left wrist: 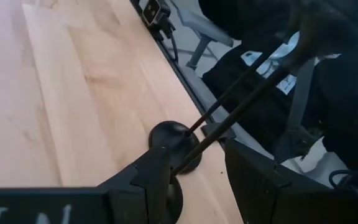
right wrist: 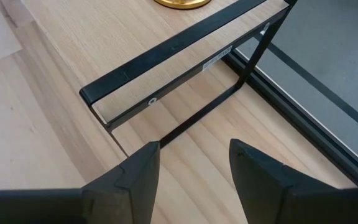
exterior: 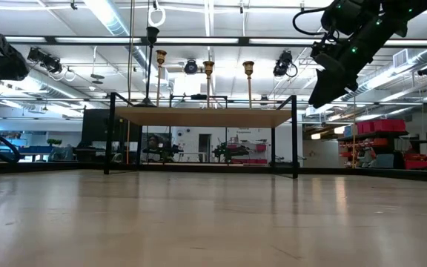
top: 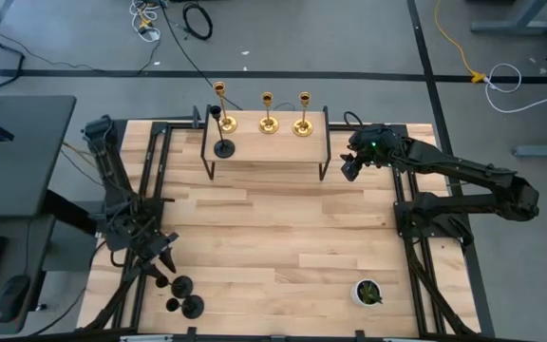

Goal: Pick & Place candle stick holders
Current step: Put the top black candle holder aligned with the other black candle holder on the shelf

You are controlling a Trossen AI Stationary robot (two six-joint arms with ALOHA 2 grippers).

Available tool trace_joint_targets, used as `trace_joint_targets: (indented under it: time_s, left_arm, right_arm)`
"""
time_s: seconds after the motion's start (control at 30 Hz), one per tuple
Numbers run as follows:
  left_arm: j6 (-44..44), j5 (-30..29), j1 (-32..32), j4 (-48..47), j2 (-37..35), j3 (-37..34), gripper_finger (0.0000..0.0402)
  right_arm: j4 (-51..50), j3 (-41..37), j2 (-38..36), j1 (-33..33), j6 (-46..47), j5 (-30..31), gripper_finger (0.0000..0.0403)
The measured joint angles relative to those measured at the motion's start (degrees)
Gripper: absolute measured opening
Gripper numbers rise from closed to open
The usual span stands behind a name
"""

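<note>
Two black candle stick holders stand on their round bases near the table's front left corner. My left gripper is open just beside them. In its wrist view the thin stems rise ahead of the gap between the fingers, and one base shows between them. Three gold holders and one black holder stand on the raised shelf at the back. My right gripper hangs open in the air by the shelf's right end.
A small white pot with a green plant stands near the front right. The shelf's black frame legs stand on the table at the back. Bare wood lies between the shelf and the front edge.
</note>
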Motion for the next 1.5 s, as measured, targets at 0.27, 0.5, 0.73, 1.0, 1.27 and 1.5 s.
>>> trace_joint_targets:
  time_s: [0.27, 0.5, 0.73, 1.0, 1.27, 1.5]
  left_arm:
    - [4.63, -5.09, -1.26, 5.29, 1.30, -1.15, 0.0156]
    - [6.12, -1.77, -1.28, 13.01, 8.09, -1.15, 0.0156]
    - [12.89, -0.50, -1.26, 25.60, 16.24, -1.15, 0.0156]
    - [16.55, -4.76, -1.09, 33.65, 24.07, -1.13, 0.0156]
    - [18.27, -4.09, -1.09, 35.89, 27.05, -1.11, 0.0141]
    - [22.12, -4.98, -1.09, 36.47, 27.02, -1.08, 0.0073]
  right_arm:
    - [0.01, 0.00, 0.00, 0.00, -0.02, 0.00, 0.0194]
    - [0.02, 0.00, 0.02, 0.02, -0.39, 0.00, 0.0194]
    - [0.02, 0.00, 0.02, 0.00, -0.37, 0.00, 0.0194]
    - [0.07, 0.00, 0.02, 0.00, -0.35, 0.00, 0.0194]
    - [0.51, 0.00, 0.02, 0.00, -0.66, 0.00, 0.0194]
    - [0.53, 0.00, 0.02, 0.01, -0.49, 0.01, 0.0194]
